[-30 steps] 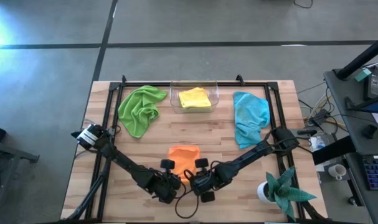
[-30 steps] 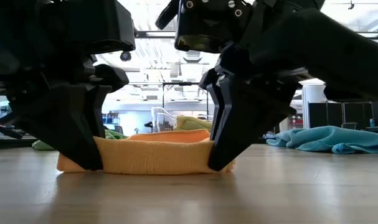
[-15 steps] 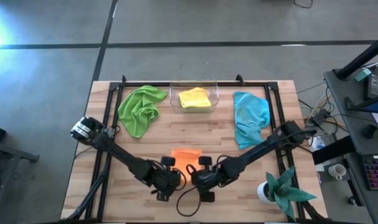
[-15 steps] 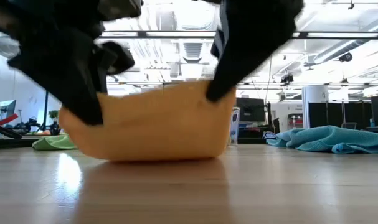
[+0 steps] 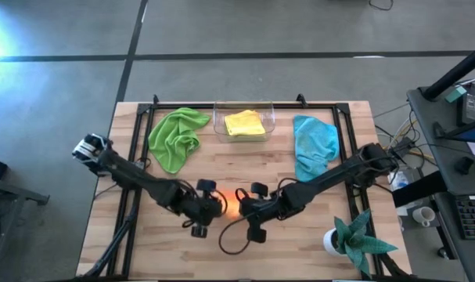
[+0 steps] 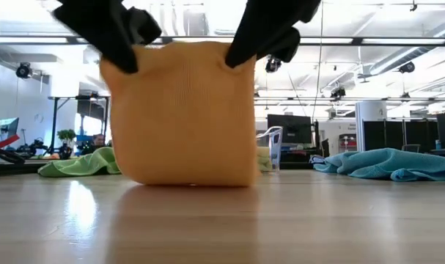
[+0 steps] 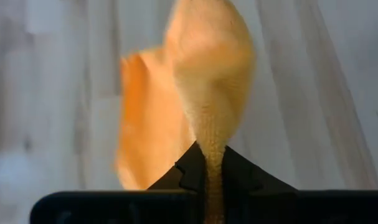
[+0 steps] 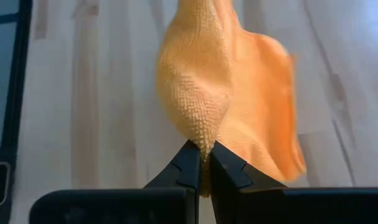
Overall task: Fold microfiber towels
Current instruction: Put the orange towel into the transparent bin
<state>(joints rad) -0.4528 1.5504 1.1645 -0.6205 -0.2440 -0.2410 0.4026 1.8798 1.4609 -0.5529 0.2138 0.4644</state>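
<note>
An orange microfiber towel (image 6: 182, 117) hangs as an upright sheet between my two grippers, with its lower edge (image 6: 185, 180) on the table. My left gripper (image 6: 123, 45) is shut on its upper left corner and my right gripper (image 6: 245, 44) on its upper right corner. From above, only a sliver of the towel (image 5: 231, 205) shows between the left gripper (image 5: 212, 206) and the right gripper (image 5: 246, 208). A lime green towel (image 5: 175, 138) and a light blue towel (image 5: 314, 147) lie crumpled on the far half. A yellow towel (image 5: 245, 123) lies in a clear container. My left gripper pinches the orange towel's upper left corner (image 7: 208, 144) between its two fingers, slanting down from the table's left. The cloth bunches at the fingertips. Whether it holds one layer or several I cannot tell. The towel hangs below the fingers with its lower edge on the table. My right gripper pinches the towel's upper right corner (image 8: 200, 138) between its two fingertips, slanting down from the table's right. The cloth puckers into a point at the fingers. The towel hangs down from there, fairly flat between the two holds.
A clear container (image 5: 244, 122) stands at the middle of the far edge. A teal spiky plant in a white pot (image 5: 353, 240) stands at the near right corner. A black frame (image 5: 140, 117) runs along the table's sides. Bare wood shows on the near half around the arms.
Both grippers have risen and gone a little toward the far edge, staying shut on the orange towel's corners. The towel lay low and flat on the table. Its held edge is now lifted, so it hangs as a tall sheet with only its lower edge on the wood.
</note>
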